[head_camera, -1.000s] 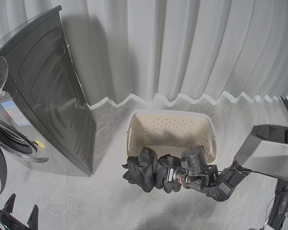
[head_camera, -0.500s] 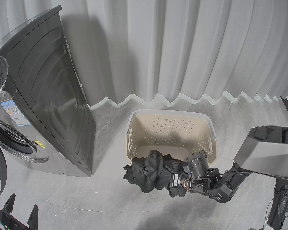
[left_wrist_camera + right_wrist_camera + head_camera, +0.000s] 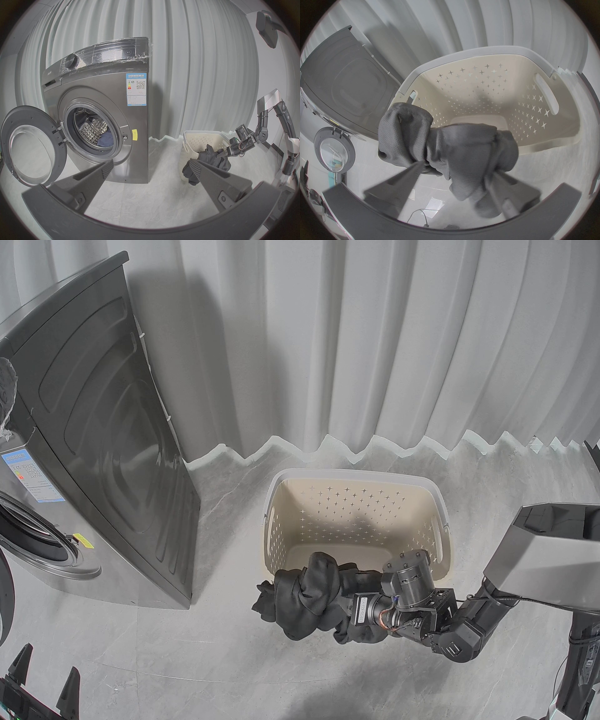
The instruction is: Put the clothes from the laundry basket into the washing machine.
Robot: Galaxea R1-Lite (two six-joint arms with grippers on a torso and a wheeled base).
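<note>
The clothes [image 3: 309,596], one dark bundled garment, are at the near rim of the laundry basket [image 3: 356,474], toward the corner that faces the washing machine [image 3: 106,427]. Whether the cloth touches the rim, I cannot tell. Your right claw is opening at the bundle with its fingers sunk in the fabric, and loose ends droop outside the basket wall. The basket's inside looks bare, so I judge this the last load.

The machine stands well apart from the basket. Its door [image 3: 31,147] is swung wide and the drum mouth [image 3: 92,129] is open, with some blue cloth inside.

Close the claw on the bundle and raise it above the basket rim before you swing away, so no trailing end snags it. Grip firmly on the way from basket to machine, and push the bundle deep past the drum lip before releasing, or an end may hang out.

Your left claw [image 3: 150,162], spread wide and empty, sits far from the basket on the machine's side; leave it clear of the door.
</note>
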